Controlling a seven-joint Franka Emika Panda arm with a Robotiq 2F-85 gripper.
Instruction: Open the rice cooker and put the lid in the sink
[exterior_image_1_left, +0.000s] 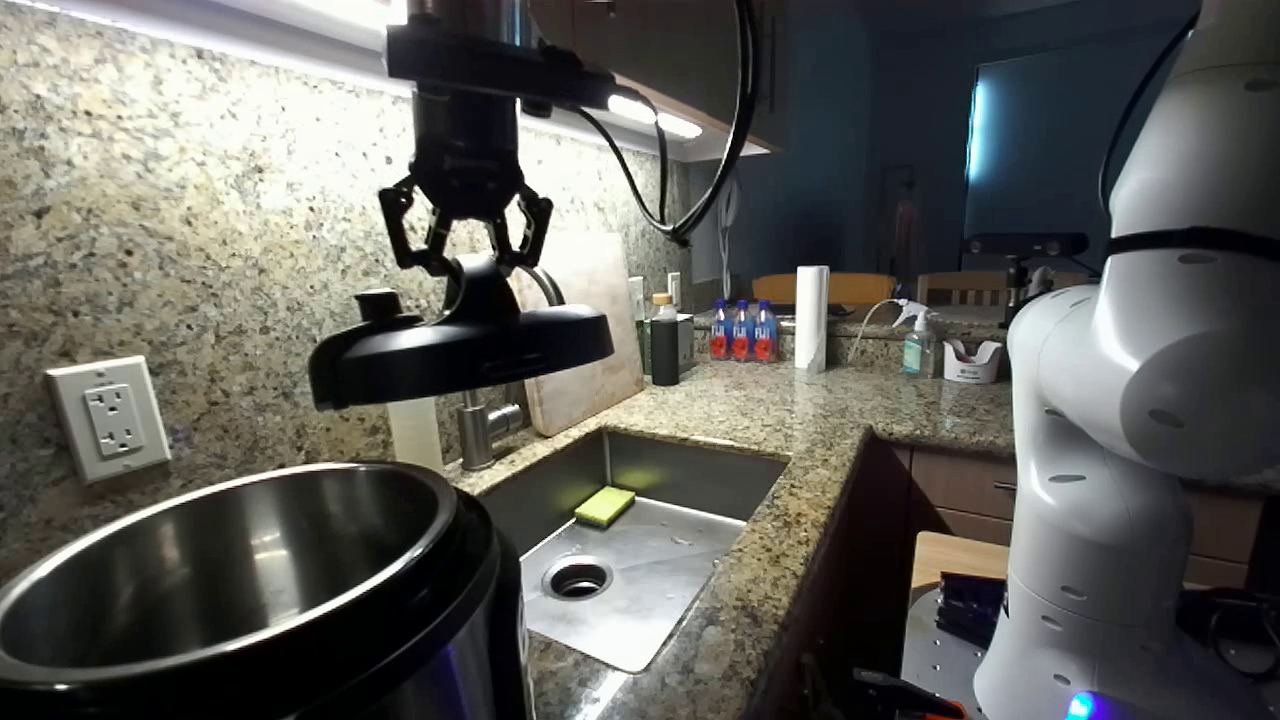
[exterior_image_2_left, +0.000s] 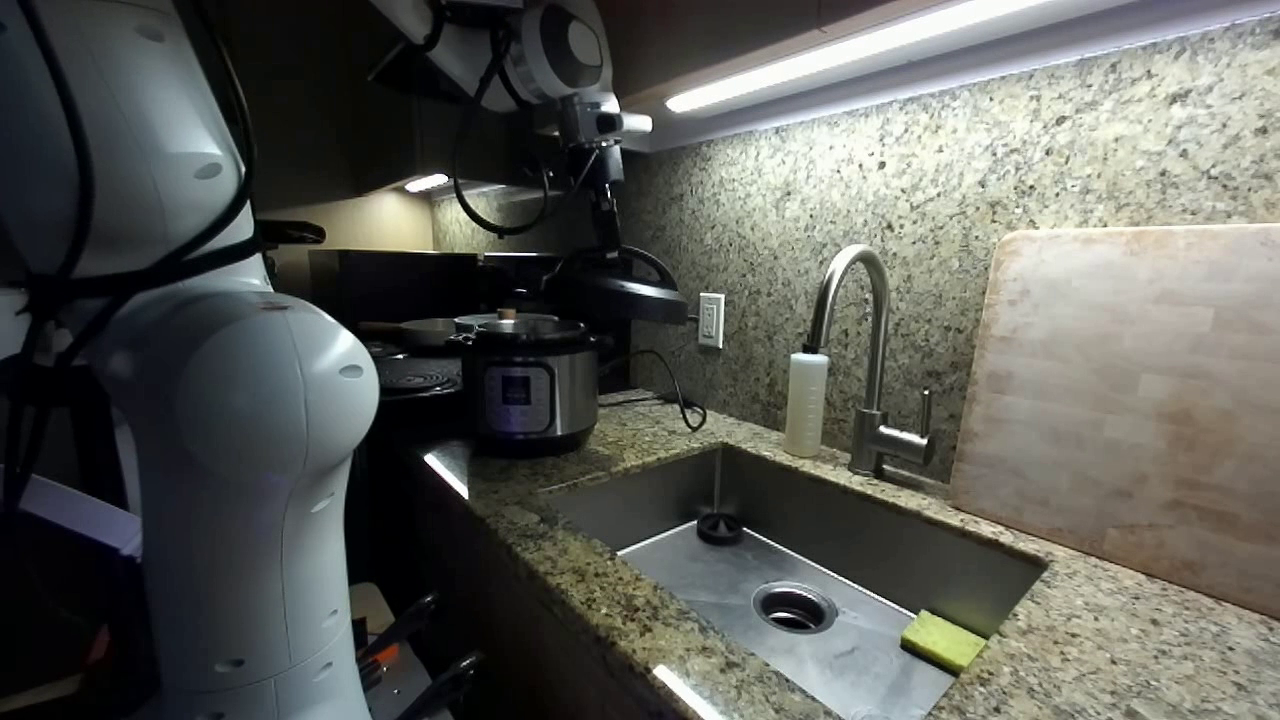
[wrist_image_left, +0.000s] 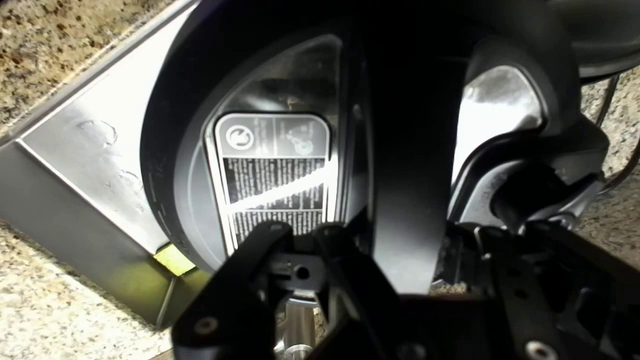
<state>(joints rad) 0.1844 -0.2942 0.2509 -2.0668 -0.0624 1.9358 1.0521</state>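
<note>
claw (exterior_image_1_left: 480, 264) clamped onto lid (exterior_image_1_left: 460, 357) up top | yellow sponge (exterior_image_2_left: 942, 641) + some black round thing (exterior_image_2_left: 719, 528) in the sink (exterior_image_2_left: 880, 550) | faucet (exterior_image_2_left: 878, 335) beside it

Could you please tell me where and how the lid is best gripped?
Most likely by its raised top handle, from above, closing across its narrow width: the handle arches up from the round lid, which looks too broad to pinch. The end effector holds it that way.

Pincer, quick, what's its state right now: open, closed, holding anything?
Pincer: closed, holding the black lid by its top handle, up in the air.
</note>
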